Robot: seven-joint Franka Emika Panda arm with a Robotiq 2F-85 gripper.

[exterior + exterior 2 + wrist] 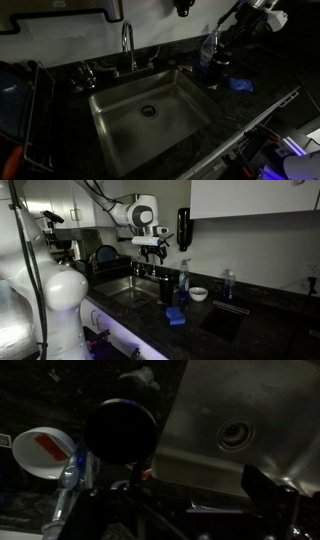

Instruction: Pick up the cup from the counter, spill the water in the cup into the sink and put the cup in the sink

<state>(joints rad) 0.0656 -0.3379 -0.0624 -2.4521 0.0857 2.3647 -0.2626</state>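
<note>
Gripper (151,250): we see its fingers spread apart, holding nothing.
Cup (120,430): dark and upright on the counter (232,106), just beside the rim of the sink (185,112); it stands below the gripper, apart from it.
Neighbours: a bottle (183,278) and a white bowl (198,294) stand near the cup.
Arm (138,212): we see it bent high over the counter, with the wrist pointing down.

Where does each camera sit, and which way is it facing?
Exterior view: high over the black counter, looking down into the stainless steel sink; the arm enters top right.
Exterior view: low beside that counter, looking along it; white arm and gripper hang near the sink.
Wrist view: looks down on the dark round cup beside the sink; gripper too dark to read.
Shared: sink in all; blue sponge in both exterior views.
</note>
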